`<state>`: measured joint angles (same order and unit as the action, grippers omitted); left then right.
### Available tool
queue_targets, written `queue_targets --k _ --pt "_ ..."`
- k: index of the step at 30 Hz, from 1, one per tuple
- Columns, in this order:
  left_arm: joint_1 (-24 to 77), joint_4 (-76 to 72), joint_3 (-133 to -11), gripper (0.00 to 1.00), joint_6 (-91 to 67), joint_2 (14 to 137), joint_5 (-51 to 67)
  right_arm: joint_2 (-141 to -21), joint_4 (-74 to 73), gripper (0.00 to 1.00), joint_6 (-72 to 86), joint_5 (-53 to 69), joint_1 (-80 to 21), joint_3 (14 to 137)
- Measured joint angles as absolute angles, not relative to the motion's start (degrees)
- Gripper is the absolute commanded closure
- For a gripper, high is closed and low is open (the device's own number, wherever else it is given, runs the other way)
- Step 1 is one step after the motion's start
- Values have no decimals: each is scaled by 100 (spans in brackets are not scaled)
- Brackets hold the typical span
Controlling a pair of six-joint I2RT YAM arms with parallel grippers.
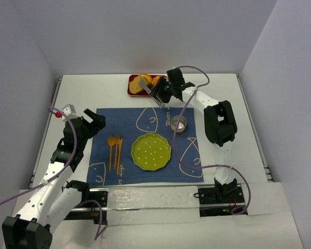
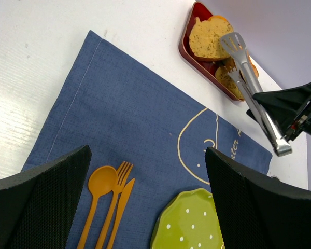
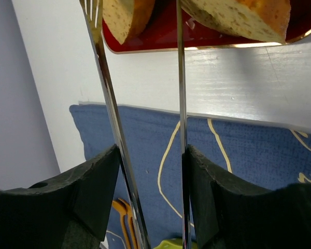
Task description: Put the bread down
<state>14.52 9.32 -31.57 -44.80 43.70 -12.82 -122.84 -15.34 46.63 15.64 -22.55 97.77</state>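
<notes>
Nearest the bench's near edge, the left jaws stand spread wide and hold nothing. They hover above the left edge of the blue placemat point(image 1: 145, 140), towards the bench's left side. In the left wrist view only the two dark pads point(image 2: 41, 199) show, cut off at the bottom. On the mat lie an orange spoon, fork and knife point(image 1: 114, 149) side by side, with a green plate point(image 1: 151, 151) beside them and a small metal tin point(image 1: 179, 124) further back. The plate is cut off at the lower edge of the left wrist view.

Beyond the mat's far edge the right jaws pinch a pair of metal tongs point(image 2: 251, 93) from both sides; the tongs' two arms stand apart. Their tips reach over a red tray point(image 2: 189, 49) at the middle of the bench's far edge.

The bread point(image 2: 207, 37) lies in that tray: a larger slice and a smaller one point(image 2: 225, 79) beside it, well beyond the right jaws and at the tongs' tips. In the right wrist view one slice point(image 3: 127, 15) sits between the tong arms and the other point(image 3: 238, 15) lies outside them, both cut off by the top edge. Whether the tips touch the bread cannot be told. Something orange point(image 1: 156, 80) in the tray is mostly hidden.
</notes>
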Motion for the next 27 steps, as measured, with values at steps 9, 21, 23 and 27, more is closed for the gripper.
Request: queue_targets --k 9,21,23,27 --pt "1452 932 -3157 1 -4480 4368 -1282 -12317 -1450 74 4706 1604 -2257 9782" --pt "1452 930 -3157 1 -4480 4375 -1280 -11854 -961 95 4478 1780 -2263 9267" --pt "1452 930 -3157 1 -4482 4375 -1280 -11507 -959 95 4336 1774 -2273 9123" --pt "1452 923 -3157 1 -4482 4383 -1275 -10612 -852 98 4020 1858 -2275 8748"
